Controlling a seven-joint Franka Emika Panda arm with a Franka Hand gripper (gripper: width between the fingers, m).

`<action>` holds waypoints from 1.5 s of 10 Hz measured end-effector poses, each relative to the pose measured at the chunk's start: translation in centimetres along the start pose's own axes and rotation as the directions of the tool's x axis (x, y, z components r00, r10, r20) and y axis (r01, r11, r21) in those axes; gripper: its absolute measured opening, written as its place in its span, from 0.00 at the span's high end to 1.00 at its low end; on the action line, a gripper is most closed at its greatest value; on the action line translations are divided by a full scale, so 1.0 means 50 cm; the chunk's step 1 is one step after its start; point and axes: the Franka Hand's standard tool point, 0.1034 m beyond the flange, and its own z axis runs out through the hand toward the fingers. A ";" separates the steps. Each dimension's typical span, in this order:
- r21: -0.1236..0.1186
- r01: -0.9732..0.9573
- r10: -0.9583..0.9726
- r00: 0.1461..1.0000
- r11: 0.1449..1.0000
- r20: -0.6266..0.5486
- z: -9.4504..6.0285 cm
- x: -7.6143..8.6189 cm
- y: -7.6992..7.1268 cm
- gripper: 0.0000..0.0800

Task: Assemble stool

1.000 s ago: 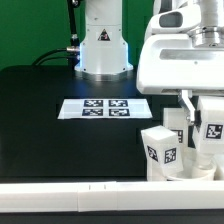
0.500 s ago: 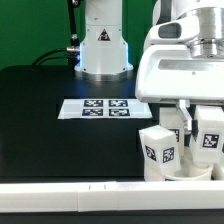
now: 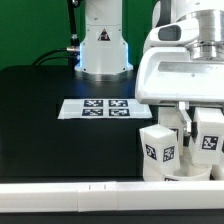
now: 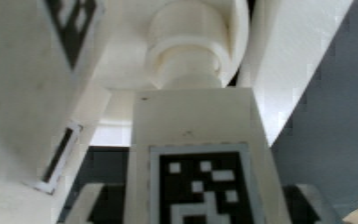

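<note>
My gripper (image 3: 205, 125) hangs at the exterior view's right, shut on a white blocky stool leg (image 3: 209, 137) with a black-and-white tag. The held leg hangs over the round white seat (image 3: 186, 172). A second tagged leg (image 3: 158, 150) stands upright on the seat, to the exterior view's left of the held one. In the wrist view the held leg (image 4: 199, 150) fills the middle between my gripper's (image 4: 202, 208) fingers (image 4: 91, 205), with its tag facing the camera and its rounded end pointing away. Another tagged white part (image 4: 69, 35) lies beyond it.
The marker board (image 3: 105, 107) lies flat on the black table (image 3: 40, 120) in the middle. The robot's white base (image 3: 103, 45) stands behind it. A long white rail (image 3: 70, 190) runs along the table's front edge. Green backdrop behind.
The gripper with the held leg has sunk a little toward the seat and shifted slightly to the exterior view's left. The standing leg and seat have shifted slightly to the left too.
</note>
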 end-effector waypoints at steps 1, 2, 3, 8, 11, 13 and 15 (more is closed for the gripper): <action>0.000 0.000 0.000 1.000 1.000 0.005 0.001 -0.002 0.000 0.59; 0.000 0.001 -0.001 1.000 1.000 0.006 0.001 -0.003 0.000 0.32; 0.000 -0.003 0.003 0.999 1.000 0.037 0.003 -0.008 0.000 0.32; 0.015 -0.159 0.142 0.919 0.987 0.367 -0.027 0.035 0.022 0.19; 0.010 -0.172 0.145 0.858 0.985 0.493 -0.031 0.029 0.026 0.19; -0.051 -0.351 0.328 0.799 0.935 0.504 -0.028 0.007 0.029 0.19; -0.090 -0.438 0.421 0.756 0.894 0.501 -0.027 -0.001 0.010 0.19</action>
